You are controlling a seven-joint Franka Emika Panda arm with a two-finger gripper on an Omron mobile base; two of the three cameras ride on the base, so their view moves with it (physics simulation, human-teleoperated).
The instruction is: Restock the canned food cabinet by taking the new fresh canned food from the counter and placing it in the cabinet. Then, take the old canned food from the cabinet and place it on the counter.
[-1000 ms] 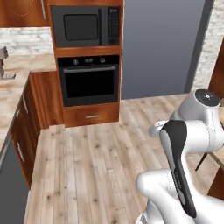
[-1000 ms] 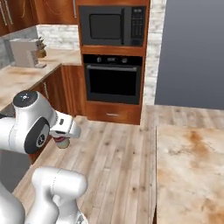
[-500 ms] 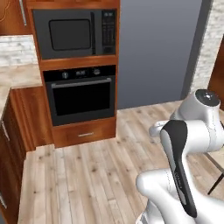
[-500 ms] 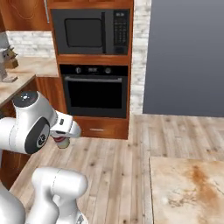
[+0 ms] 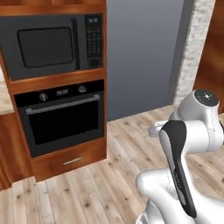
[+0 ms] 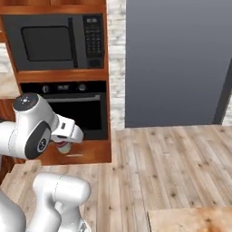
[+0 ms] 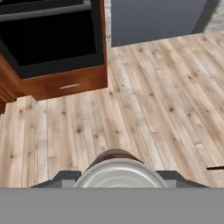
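While the base faces the oven (image 5: pixel 61 118) and microwave (image 5: pixel 48 46), the end effector (image 6: pixel 65 146) is clamped on the red can (image 7: pixel 117 170), whose grey metal top sits between the finger tips in the hand view. Carrying it well likely means keeping the can upright and the grip firm until the bench corner (image 6: pixel 190 220) at lower right is within reach. Pale wooden floor (image 7: pixel 144 96) lies below, with a grey panel (image 6: pixel 179 59) beside the oven.
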